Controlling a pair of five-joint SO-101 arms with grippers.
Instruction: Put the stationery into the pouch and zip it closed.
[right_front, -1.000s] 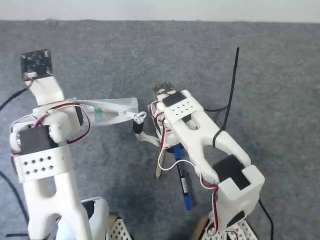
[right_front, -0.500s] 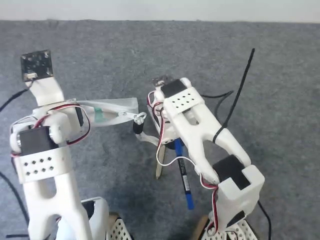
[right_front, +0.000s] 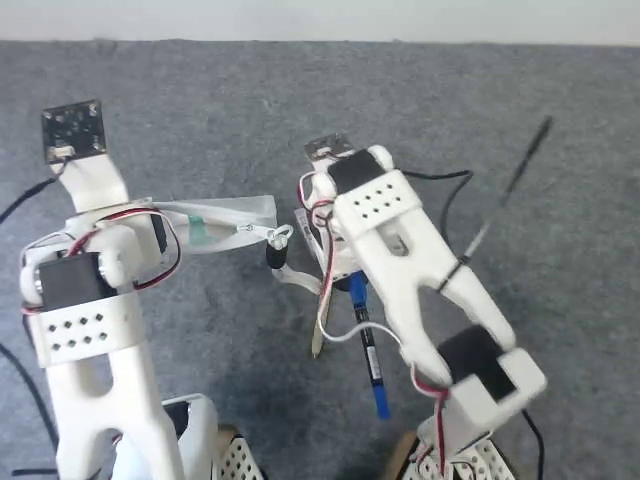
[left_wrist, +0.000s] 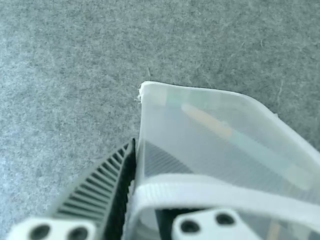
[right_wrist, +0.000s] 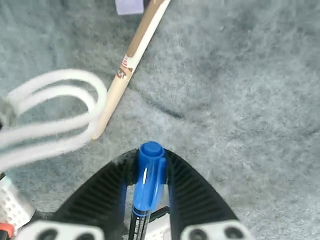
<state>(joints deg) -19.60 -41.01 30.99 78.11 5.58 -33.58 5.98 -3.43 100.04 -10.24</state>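
Observation:
My left gripper (right_front: 165, 228) is shut on one end of the translucent pouch (right_front: 225, 222), which it holds off the grey mat with the metal zip pull (right_front: 277, 235) at its other end. In the left wrist view the pouch (left_wrist: 215, 145) fills the space between my fingers (left_wrist: 107, 190), and a green and an orange item show inside it. My right gripper (right_wrist: 151, 159) is shut on a blue pen (right_wrist: 149, 175). From above, the blue pen (right_front: 368, 350) slants down below the right arm. A beige pencil (right_front: 320, 322) lies on the mat beside it.
The mat is grey carpet (right_front: 200, 110) with open room at the back and on the right. White cables (right_wrist: 50, 115) loop close to the right gripper. A small lilac piece (right_wrist: 129, 5) lies at the pencil's far end. Both arm bases stand at the near edge.
The right arm has swung and risen a little with the blue pen, and its black cable tie has tipped to the right. The left arm and the pouch have stayed still.

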